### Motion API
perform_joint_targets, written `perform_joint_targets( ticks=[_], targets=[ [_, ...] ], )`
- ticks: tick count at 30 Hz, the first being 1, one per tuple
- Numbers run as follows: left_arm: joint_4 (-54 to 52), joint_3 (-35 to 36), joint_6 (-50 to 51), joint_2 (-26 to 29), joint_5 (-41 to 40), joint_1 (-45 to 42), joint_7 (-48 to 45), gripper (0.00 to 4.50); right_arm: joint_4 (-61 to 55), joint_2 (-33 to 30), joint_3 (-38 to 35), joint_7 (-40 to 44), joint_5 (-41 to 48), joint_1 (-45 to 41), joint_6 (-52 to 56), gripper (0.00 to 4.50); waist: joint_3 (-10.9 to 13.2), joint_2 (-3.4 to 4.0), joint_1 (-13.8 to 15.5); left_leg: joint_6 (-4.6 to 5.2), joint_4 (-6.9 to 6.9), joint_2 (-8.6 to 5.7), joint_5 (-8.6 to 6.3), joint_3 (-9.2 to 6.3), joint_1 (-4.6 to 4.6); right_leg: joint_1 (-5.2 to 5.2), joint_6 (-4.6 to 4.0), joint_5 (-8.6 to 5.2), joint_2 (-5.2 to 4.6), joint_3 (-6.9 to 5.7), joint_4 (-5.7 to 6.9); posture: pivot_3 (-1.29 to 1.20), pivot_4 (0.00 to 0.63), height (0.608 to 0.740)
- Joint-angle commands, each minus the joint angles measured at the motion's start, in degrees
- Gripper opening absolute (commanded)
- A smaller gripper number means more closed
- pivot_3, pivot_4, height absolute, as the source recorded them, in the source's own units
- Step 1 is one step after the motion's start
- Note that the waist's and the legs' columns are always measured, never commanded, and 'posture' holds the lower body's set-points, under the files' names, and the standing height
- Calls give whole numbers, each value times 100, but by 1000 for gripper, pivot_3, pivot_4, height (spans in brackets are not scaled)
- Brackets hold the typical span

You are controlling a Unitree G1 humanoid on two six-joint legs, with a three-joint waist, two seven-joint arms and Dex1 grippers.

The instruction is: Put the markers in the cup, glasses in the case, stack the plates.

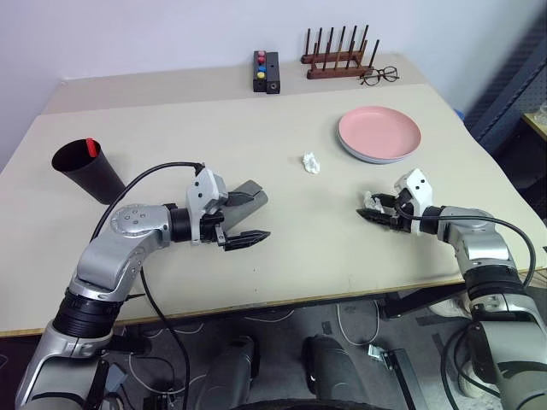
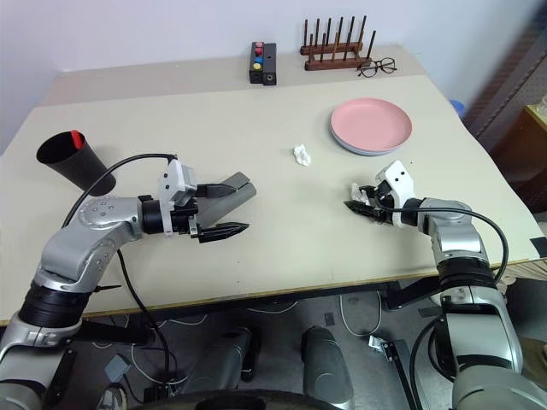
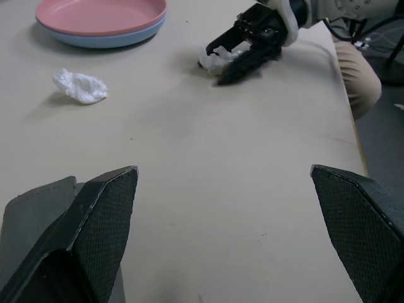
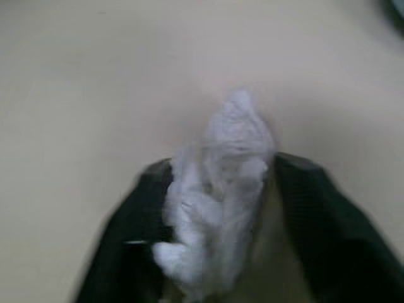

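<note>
From the left eye view, the wide beige table carries the tall black tapered plastic cup near its left edge; the cup stands upright, and the red cap of the slim black marker stands out at its rim. The round pink plastic plate lies on the light blue plate on the right half of the table, so they are stacked. A small crumpled white paper ball lies between the plates and the table's middle. At the far edge are a black box with coloured buttons, a dark wooden peg rack and thin-framed clear spectacles. The left gripper hangs over the table with its two black fingers wide apart and nothing between them; the grey oblong glasses case lies just behind it.

In the right eye view, the right gripper is low at the table, in front of the plates, with its fingers around a second crumpled white paper wad.

The left wrist view shows the left fingers spread wide and empty, with the right gripper at the wad farther on.

In the right wrist view, the wad sits between the two black fingers, which are closing around it
</note>
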Motion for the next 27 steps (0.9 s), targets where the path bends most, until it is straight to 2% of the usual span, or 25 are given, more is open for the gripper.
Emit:
perform_joint_targets(
  ticks=[1,2,7,15,19,27],
  targets=[
    [-238,177,5,69,-35,33,32,4500,98,-46,-42,-122,-71,-163,-246,482,0,0,1,0,0,0,0,0,0,0,0,0,0,0,0,0,150,740],
    [-250,182,11,70,-39,46,52,4500,161,-41,-55,-219,-105,-227,-344,47,0,0,1,0,1,-1,0,1,0,1,0,0,0,0,0,0,150,740],
    [-276,195,35,33,-49,57,151,4500,775,98,-209,-863,-189,-829,-997,47,0,0,-29,0,4,0,0,1,0,2,-1,0,1,0,0,0,150,740],
    [-429,295,158,-62,-113,104,426,4500,2866,344,-280,-2618,-613,-2520,-2364,47,1,0,-22,-1,-4,-1,1,1,0,-1,-1,1,3,0,-2,0,150,740],
    [-652,357,246,8,-108,224,544,4500,3502,443,-192,-3206,-909,-3013,-2533,47,1,0,-27,-2,-7,-2,1,0,0,-1,-2,1,2,0,-2,0,150,740],
    [-1212,785,567,101,-242,612,922,4500,3927,548,-207,-4012,-1340,-3330,-2296,47,1,0,-49,-2,-11,-2,2,0,0,-4,-3,0,4,1,0,0,150,740]
  ],
)
